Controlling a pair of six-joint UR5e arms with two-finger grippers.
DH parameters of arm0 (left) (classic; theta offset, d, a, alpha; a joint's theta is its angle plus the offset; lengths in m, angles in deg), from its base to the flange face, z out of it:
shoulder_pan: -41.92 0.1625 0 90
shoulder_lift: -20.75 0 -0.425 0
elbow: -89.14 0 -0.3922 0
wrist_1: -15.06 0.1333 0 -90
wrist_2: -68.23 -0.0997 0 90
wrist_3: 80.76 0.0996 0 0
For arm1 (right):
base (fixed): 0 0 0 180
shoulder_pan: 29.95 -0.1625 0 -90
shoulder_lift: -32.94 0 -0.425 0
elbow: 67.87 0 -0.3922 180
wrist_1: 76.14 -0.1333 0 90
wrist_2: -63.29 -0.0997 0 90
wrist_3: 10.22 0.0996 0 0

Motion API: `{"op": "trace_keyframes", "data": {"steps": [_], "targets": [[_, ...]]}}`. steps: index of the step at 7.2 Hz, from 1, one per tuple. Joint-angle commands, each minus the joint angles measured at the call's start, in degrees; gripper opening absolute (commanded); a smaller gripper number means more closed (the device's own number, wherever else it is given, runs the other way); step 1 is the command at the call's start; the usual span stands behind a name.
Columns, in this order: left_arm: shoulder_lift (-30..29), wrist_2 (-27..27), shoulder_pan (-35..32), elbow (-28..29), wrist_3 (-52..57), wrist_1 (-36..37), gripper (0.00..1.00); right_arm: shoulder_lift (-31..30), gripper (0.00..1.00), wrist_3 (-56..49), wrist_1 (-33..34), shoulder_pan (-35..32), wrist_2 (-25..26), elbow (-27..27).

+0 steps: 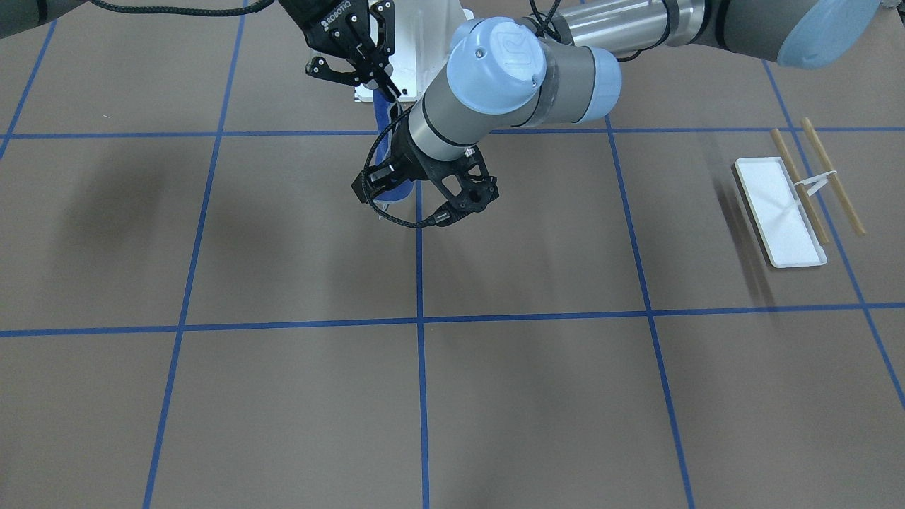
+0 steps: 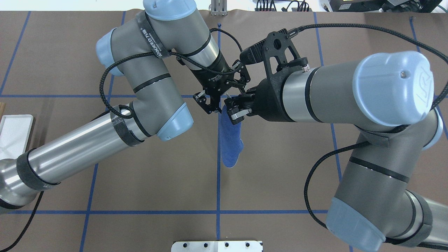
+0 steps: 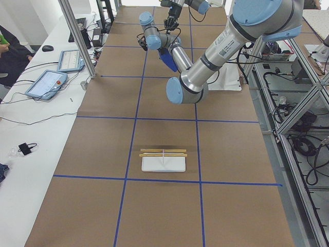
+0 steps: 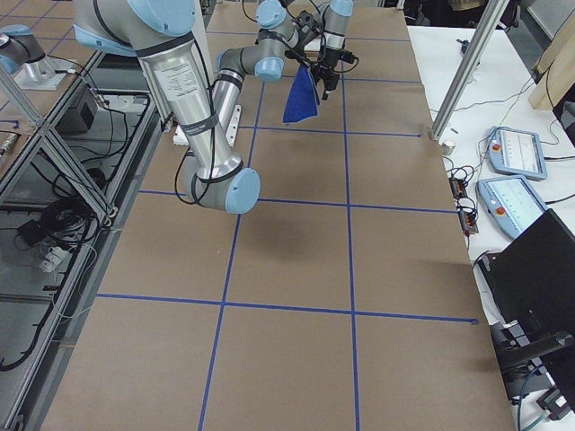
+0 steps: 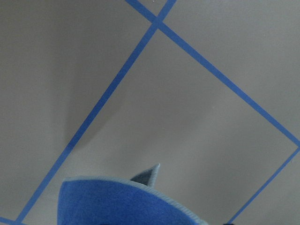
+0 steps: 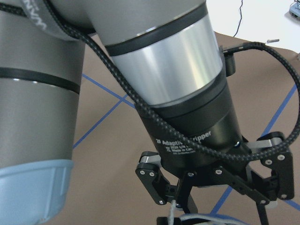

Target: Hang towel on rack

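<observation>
The blue towel (image 2: 231, 143) hangs in the air over the middle of the table. It hangs from its top corner, which is pinched in my right gripper (image 2: 233, 112); that gripper reaches in slanting down from the right and is shut on it. My left gripper (image 2: 216, 103) points down at the towel's edge below that corner, with its jaws spread and holding nothing. The left wrist view shows the towel's bordered edge (image 5: 131, 201) just below the camera. The rack (image 1: 781, 212) stands far off on my left side. Its two wooden rods (image 1: 831, 177) are bare.
The white bolted pedestal (image 1: 417, 42) stands at the table's near edge, just behind the two grippers. Blue tape lines (image 1: 421, 318) grid the brown table top. A side desk with tablets (image 3: 49, 82) runs along the far edge.
</observation>
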Motion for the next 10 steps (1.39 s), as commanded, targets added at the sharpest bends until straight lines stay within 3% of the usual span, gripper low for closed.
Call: {"op": "trace_keyframes", "data": {"steps": [1, 5, 10], "targets": [[0.1, 0.0, 0.1, -0.1, 0.1, -0.1, 0.27, -0.1, 0.00, 0.0, 0.0, 0.1, 0.0, 0.0], [0.3, -0.2, 0.1, -0.6, -0.7, 0.2, 0.00, -0.1, 0.00, 0.0, 0.0, 0.0, -0.3, 0.0], [0.9, -0.4, -0.3, -1.3, -0.9, 1.2, 0.00, -0.3, 0.00, 0.1, 0.0, 0.0, -0.4, 0.1]]}}
